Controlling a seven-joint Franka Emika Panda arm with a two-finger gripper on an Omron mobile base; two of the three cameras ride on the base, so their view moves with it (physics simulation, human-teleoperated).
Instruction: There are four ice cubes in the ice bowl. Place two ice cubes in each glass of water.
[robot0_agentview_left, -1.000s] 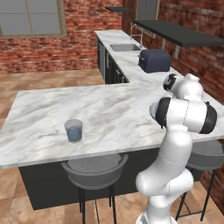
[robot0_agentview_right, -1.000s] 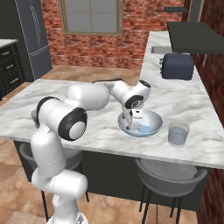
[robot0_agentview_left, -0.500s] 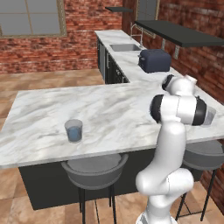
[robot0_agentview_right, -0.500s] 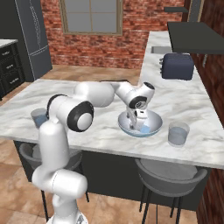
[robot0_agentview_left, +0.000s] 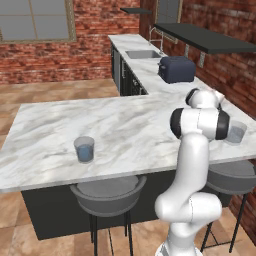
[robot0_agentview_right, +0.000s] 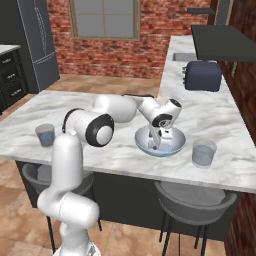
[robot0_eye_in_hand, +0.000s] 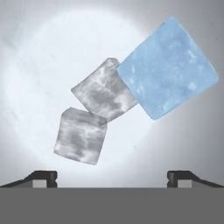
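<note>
Hand view: three ice cubes are seen touching one another inside the ice bowl, with the gripper spread wide above them. One outer cube should be centred between the jaws before closing.

Marble counter, white and grey-veined: broad bare stretch between the left tumbler and the bowl, open to passage.

Shallow pale blue-white round bowl: its rim walls in the lowered hand on all sides.

Three cubes in the bowl, hand view: two grey-white mottled cubes touching corner to edge, one pale blue cube against the upper one. Bare bowl floor lies left and below right.

Clear grey-blue tumblers: one just beside the bowl, one well apart.

Dark toaster: far back.
</note>
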